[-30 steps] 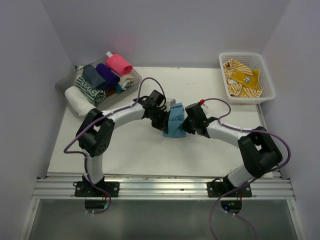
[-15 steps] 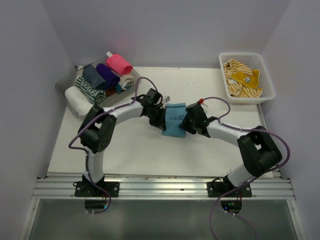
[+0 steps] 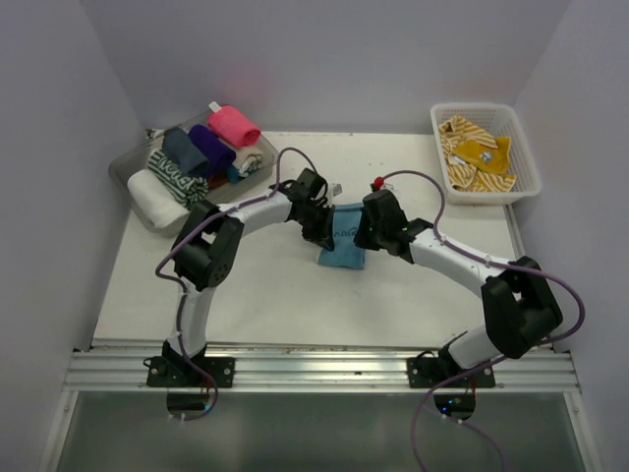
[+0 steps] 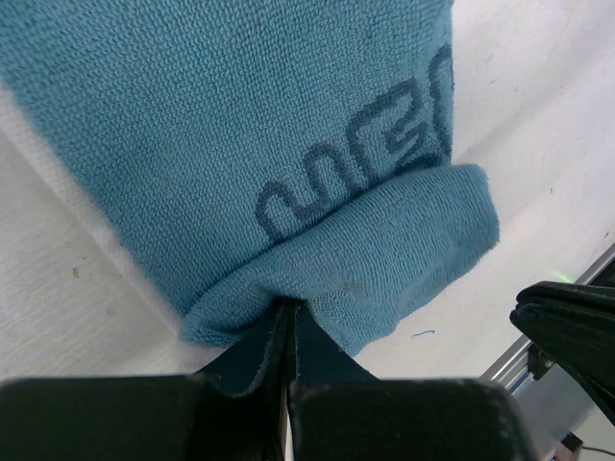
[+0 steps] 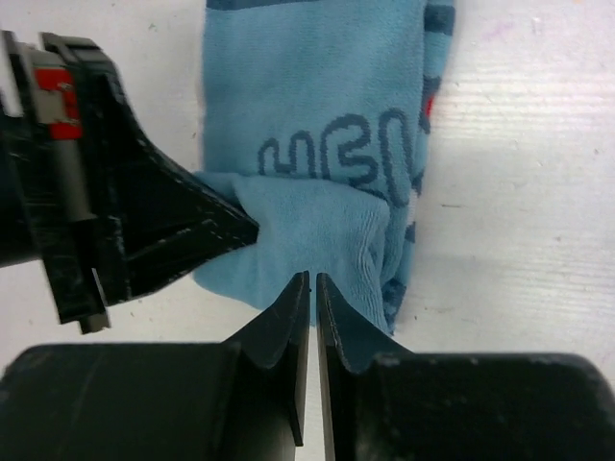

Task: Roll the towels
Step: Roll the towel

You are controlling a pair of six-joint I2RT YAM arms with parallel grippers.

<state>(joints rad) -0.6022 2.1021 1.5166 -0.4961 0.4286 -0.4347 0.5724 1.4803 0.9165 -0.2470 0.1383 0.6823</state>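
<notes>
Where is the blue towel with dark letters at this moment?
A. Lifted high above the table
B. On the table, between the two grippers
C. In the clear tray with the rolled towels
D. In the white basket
B: the blue towel lies on the table, with the left gripper and the right gripper at its two sides.

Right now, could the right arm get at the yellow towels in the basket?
Probably yes. The yellow towels lie in an open basket on that arm's side, nothing between it and the right gripper, now at the blue towel.
</notes>
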